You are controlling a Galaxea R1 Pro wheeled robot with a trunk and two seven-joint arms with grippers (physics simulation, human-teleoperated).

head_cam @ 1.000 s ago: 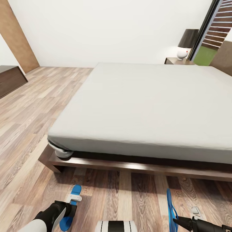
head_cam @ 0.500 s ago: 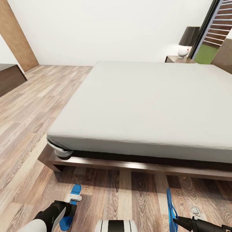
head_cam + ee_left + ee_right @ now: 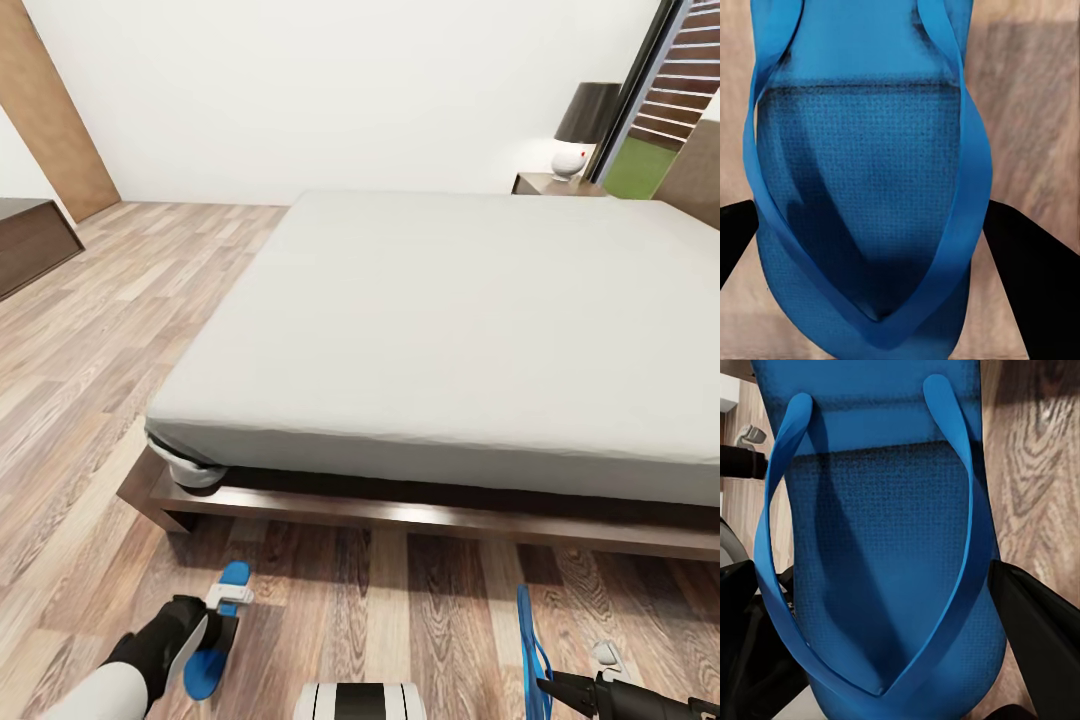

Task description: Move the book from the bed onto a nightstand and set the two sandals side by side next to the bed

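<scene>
I've got a sandal (image 3: 862, 187) pinched in my left gripper (image 3: 222, 640) and another (image 3: 881, 547) in my right gripper (image 3: 545, 688); released apart or tilted, they'd land skewed beside the bed (image 3: 400, 515).

- The head view looks forward and down from the side of the bed (image 3: 450, 320), taking in the plank floor (image 3: 90, 340) and the far wall.
- The left wrist view sits very close over a blue sandal (image 3: 862, 187) above that floor.
- The right wrist view sits equally close on the other sandal (image 3: 877, 547); the head view shares both sandals.
</scene>
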